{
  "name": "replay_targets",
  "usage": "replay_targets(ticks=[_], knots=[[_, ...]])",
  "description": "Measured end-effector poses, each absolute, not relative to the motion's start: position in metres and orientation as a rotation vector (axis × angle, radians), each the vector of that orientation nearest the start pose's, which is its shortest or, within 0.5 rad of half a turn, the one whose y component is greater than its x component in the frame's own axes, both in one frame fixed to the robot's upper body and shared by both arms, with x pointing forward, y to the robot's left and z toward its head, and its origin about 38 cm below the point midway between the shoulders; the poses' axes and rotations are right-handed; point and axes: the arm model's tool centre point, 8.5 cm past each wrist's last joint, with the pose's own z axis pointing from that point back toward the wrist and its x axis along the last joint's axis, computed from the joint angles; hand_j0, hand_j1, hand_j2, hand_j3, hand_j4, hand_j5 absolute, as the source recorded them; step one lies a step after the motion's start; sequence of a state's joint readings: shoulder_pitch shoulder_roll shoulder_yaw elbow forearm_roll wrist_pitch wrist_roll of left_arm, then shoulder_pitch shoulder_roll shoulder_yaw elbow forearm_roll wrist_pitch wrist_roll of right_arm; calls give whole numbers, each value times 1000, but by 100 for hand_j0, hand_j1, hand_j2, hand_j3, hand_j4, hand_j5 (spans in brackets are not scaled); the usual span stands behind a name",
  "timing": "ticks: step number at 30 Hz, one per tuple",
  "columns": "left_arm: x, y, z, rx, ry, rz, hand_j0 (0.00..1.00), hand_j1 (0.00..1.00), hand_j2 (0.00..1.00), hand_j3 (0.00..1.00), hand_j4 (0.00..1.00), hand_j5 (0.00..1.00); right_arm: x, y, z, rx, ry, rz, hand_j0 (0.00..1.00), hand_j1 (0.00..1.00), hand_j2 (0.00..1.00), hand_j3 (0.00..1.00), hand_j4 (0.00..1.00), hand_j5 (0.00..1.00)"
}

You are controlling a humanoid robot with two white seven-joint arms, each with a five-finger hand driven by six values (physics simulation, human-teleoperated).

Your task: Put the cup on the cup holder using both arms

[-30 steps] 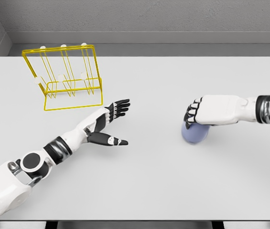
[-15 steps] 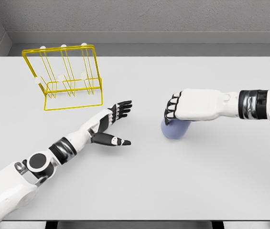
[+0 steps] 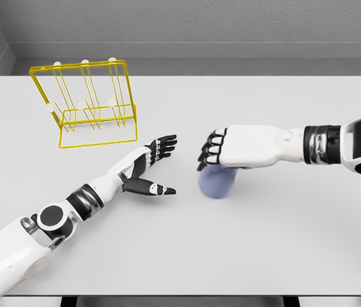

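You had the right hand (image 3: 231, 148) curled down over the top of the cup (image 3: 217, 182), gripping it from above, though how firmly it was held could not be judged from this angle. The cup stood near mid-table (image 3: 282, 243), just right of the left hand (image 3: 149, 167), which was held open on its side with its fingers close together and its thumb out, holding nothing. The cup holder (image 3: 84, 102) sat well apart at the far left, beyond the left hand, so the left arm was the nearer one to it.

White table (image 3: 244, 256), grey walls (image 3: 199, 22)
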State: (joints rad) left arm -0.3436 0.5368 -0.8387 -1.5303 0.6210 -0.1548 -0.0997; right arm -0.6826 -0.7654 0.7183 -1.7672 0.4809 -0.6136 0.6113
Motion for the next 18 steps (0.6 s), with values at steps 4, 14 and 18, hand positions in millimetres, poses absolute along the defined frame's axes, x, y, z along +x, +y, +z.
replay_targets(ticks=[4, 14, 18], knots=[[371, 171, 75, -537, -1438, -668, 100, 100, 100, 100, 100, 100, 385, -199, 245, 408, 1761, -2806, 100, 100, 100, 100, 100, 100], [375, 164, 80, -546, -1447, -672, 100, 100, 100, 100, 100, 100, 375, -317, 270, 648, 2429, -2677, 100, 100, 100, 100, 100, 100], [378, 150, 85, -563, -1450, -680, 100, 100, 100, 100, 100, 100, 376, -350, 276, 769, 2554, -2633, 100, 100, 100, 100, 100, 100]])
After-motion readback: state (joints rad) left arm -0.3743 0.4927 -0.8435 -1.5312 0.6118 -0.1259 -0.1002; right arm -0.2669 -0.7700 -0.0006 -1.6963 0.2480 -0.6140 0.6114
